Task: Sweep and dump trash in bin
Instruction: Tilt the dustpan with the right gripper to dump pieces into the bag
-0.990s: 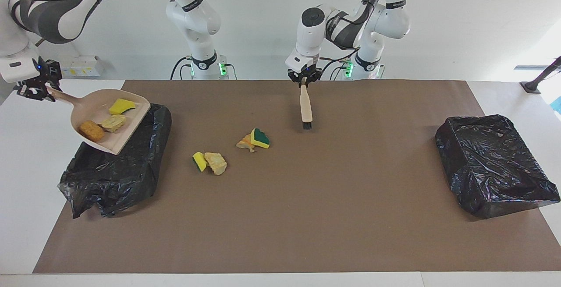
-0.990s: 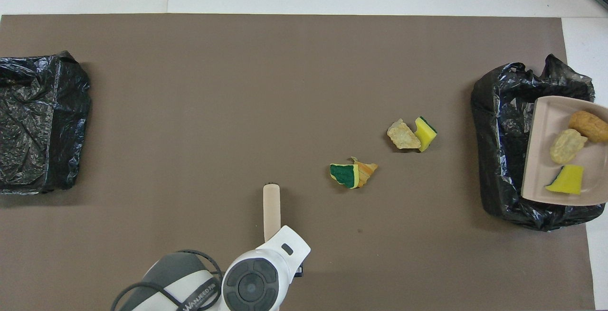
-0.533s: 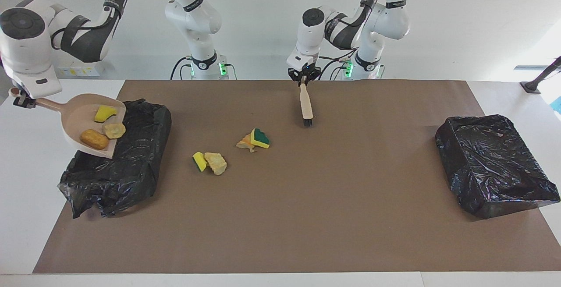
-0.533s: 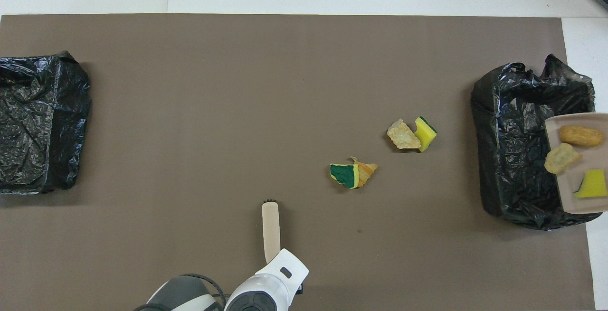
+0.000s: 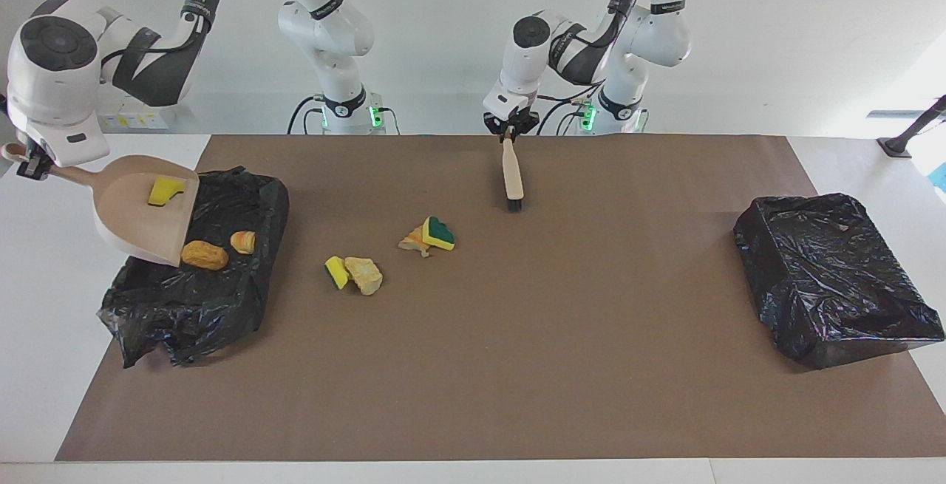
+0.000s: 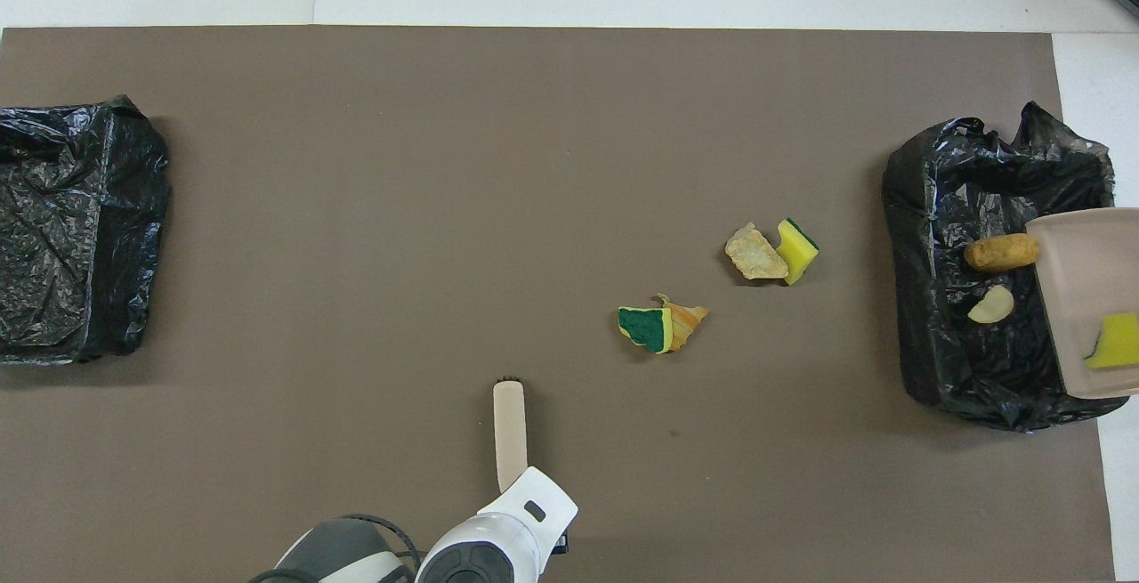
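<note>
Facing view, starting at the right arm's end of the table: my right gripper (image 5: 29, 166) pinches the handle of the dustpan (image 5: 140, 222), which hangs tilted steeply over the black-lined bin (image 5: 214, 299). One yellow scrap (image 5: 164, 190) clings inside the pan. An orange chunk (image 5: 205, 255) and a tan chunk (image 5: 243, 242) lie in the bin just below the pan's lip. On the brown mat (image 5: 517, 366), near the bin, a yellow-and-green scrap (image 5: 336, 272) touches a pale crumbly chunk (image 5: 364, 275). Toward the middle and nearer to me, a green-topped scrap (image 5: 440, 233) rests against an orange-streaked scrap (image 5: 414, 241). My left gripper (image 5: 510, 131) is closed on the brush (image 5: 512, 177), bristles down at the mat. A second black-lined bin (image 5: 831, 277) sits at the left arm's end.
</note>
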`<state>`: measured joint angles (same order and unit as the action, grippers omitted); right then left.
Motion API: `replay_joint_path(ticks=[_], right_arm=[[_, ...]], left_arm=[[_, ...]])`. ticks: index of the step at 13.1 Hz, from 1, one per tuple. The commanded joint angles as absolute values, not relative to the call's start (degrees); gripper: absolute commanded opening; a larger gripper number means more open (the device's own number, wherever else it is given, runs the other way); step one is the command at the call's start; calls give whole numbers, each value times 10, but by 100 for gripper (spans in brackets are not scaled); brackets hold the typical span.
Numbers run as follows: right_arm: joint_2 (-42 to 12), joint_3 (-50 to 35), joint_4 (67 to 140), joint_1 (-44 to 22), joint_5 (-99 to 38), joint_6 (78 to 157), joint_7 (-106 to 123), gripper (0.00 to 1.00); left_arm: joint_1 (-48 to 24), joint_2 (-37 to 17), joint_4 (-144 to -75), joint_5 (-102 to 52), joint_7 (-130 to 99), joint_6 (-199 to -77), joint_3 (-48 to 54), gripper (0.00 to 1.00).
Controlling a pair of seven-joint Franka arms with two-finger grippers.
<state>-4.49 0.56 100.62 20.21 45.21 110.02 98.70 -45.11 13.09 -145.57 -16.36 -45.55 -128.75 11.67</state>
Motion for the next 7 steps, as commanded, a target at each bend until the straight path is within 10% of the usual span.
replay_joint_path(ticks=[1,3,7], right_arm=[[-27,4,1015,178,513,1073,928,0],[-21,4,1020,146,553,1047,895,0],[-18,3,1025,92,592,1017,846,0]], left_arm=[[-468,149,-1472,-179,-441,-1295,108,14],[-460,139,-1462,-179,-441,-1294,106,100],[-381,80,-1367,-175,-445,-1270,104,100]])
